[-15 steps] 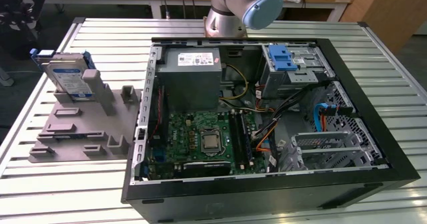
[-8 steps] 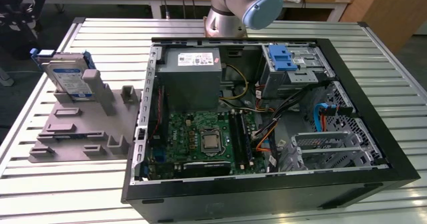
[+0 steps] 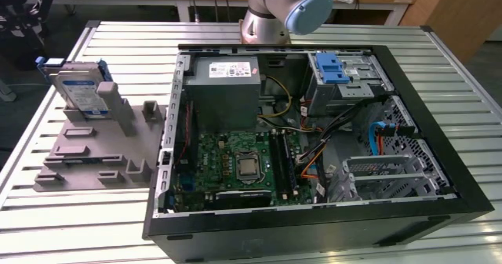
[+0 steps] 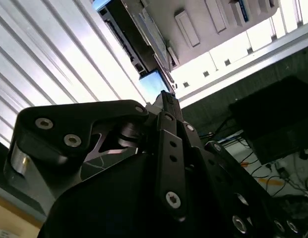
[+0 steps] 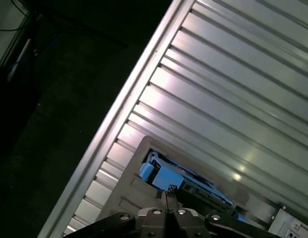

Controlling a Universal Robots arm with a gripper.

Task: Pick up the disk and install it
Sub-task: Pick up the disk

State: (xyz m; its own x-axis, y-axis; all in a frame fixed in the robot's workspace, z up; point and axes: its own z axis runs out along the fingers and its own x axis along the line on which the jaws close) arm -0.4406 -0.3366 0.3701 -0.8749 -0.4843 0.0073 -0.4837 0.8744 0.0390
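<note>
Item, nearest: open black computer case (image 3: pixel 314 224) lying on its side on the slatted metal bench (image 3: pixel 79 217), motherboard upward. Item, at the exterior view's left of the case and just beside it: grey moulded fixture (image 3: pixel 94 152) on the same bench. Item, at the fixture's far end: the disk (image 3: pixel 79 93), a flat silver rectangle with a white-and-blue label and blue plastic rails along its edges. It stands on edge in a fixture slot with the labelled face turned toward the near side. The long axis appears to run upward with a slight lean; the lower end is hidden in the slot. Item, farthest: the arm's grey base with blue cap (image 3: pixel 274 11), at the bench's back edge. Item, overhead: the gripper (image 5: pixel 165 197), seen in both wrist views (image 4: pixel 166 96), fingertips pressed together, grasping nothing, well apart from the disk (image 5: pixel 161 174) beneath it.
</note>
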